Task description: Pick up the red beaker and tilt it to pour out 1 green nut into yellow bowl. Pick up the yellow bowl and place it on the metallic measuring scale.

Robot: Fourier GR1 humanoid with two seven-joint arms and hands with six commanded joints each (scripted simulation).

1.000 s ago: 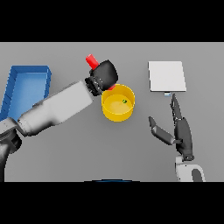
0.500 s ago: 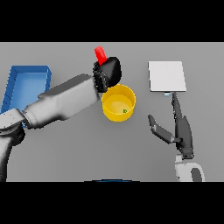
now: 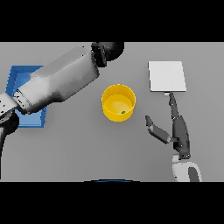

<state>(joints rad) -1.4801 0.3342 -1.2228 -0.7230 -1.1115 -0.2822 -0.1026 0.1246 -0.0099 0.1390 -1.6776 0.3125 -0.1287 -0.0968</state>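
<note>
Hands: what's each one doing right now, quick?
Left hand: at the far edge of the table; grip cannot be told, and no beaker shows.
Right hand: open, fingers straight, holding nothing, beside the yellow bowl.

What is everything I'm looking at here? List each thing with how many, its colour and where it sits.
yellow bowl: one, yellow, middle of the table.
green nut: one, green, inside the yellow bowl, on its floor toward the near right.
measuring scale: one, pale grey square plate, far right of the table.
blue tray: one, blue, far left, partly behind the left arm.
table: one, grey, under everything.
left hand: one, dark, at the far edge above the bowl; what it holds is not visible.
right hand: one, dark, near right, fingers straight, pointing toward the scale.
</note>
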